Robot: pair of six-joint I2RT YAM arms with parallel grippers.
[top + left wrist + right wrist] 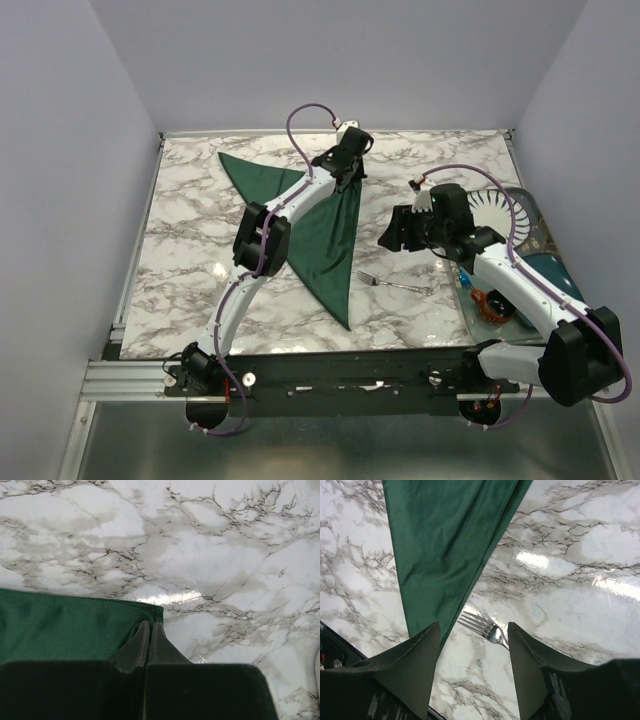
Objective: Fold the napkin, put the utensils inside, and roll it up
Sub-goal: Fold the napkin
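I'm pinching the napkin's [320, 235] 2 o'clock corner in the clenched left end effector [150, 626], with the cloth lying mid-worktop [190, 230]. The right end effector [474, 626] is hovering released over the fork [487, 630], at the napkin's 4 o'clock. If I tug that corner, I'm risking cloth sliding over the fork.

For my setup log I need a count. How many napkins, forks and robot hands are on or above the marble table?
napkin: 1
fork: 1
Robot hands: 2 (left hand, right hand)
Total: 4
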